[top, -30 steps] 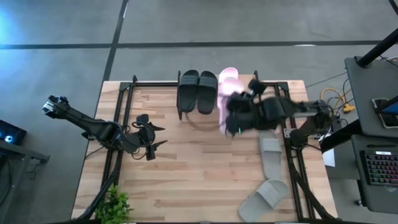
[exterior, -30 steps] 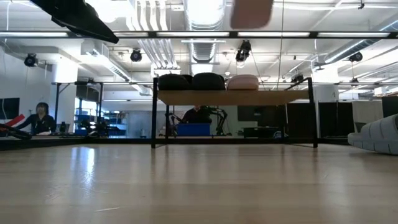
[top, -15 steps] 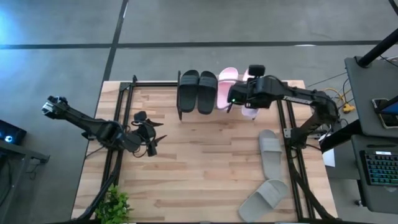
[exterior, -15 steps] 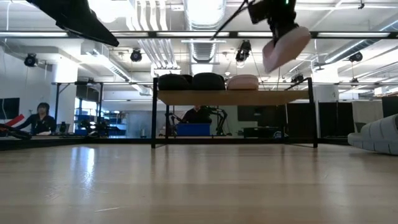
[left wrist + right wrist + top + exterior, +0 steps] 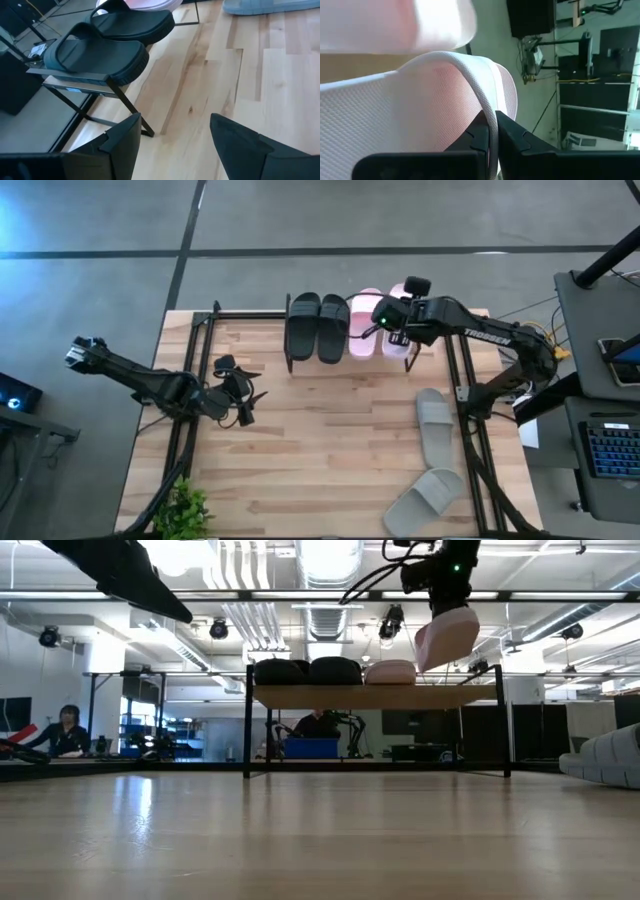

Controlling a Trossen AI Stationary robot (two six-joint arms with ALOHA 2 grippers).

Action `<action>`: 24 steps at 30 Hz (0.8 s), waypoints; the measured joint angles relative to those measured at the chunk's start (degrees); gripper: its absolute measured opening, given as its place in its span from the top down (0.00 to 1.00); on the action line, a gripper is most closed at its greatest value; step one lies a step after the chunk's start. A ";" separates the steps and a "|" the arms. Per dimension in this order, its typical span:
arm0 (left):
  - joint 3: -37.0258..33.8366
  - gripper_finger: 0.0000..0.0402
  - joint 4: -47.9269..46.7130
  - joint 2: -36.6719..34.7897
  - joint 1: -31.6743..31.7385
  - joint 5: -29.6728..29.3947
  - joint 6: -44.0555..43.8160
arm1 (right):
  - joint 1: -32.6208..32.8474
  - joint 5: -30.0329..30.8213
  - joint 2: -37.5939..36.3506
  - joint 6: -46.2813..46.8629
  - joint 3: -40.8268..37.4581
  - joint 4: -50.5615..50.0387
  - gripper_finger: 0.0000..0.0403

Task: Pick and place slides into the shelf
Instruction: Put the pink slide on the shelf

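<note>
Left claw (image 5: 243, 393) partly open over the table (image 5: 330, 450), gripping nothing. Two black slides (image 5: 318, 326) and one pink slide (image 5: 364, 328) on the shelf (image 5: 375, 697). Right claw (image 5: 396, 337) clamped on second pink slide (image 5: 446, 638), tilted above shelf's right end. Grey slides (image 5: 433, 455) farther right.

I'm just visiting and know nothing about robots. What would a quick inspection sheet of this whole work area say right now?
Surface: light wooden table.
Job's things: shelf at the far edge carries two black slides and one pink slide; second pink slide is held tilted above the shelf's open spot; two grey slides lie on the table near the right arm.
Clutter: small green plant at the near left corner.
Grippers: right gripper shut on the second pink slide's strap; left gripper open, empty, over the table's left side.
Cables: yellow cables beside the table.
Surroundings: a seated person in the room behind.
</note>
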 joint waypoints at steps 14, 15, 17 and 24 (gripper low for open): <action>-0.07 0.44 -1.97 0.11 1.19 0.02 0.11 | -5.23 -5.04 -0.27 -12.83 -6.55 10.82 0.97; -0.07 0.44 -2.08 0.11 1.21 0.02 0.10 | -5.46 -5.25 -0.34 -12.56 -6.75 11.18 0.97; -0.07 0.44 -2.49 0.11 1.43 0.04 0.02 | -5.63 -5.39 -0.29 -12.66 -7.21 12.27 0.97; -0.09 0.44 -2.52 0.11 2.68 0.04 0.03 | -6.26 -5.97 -0.12 -13.51 -9.48 14.54 0.97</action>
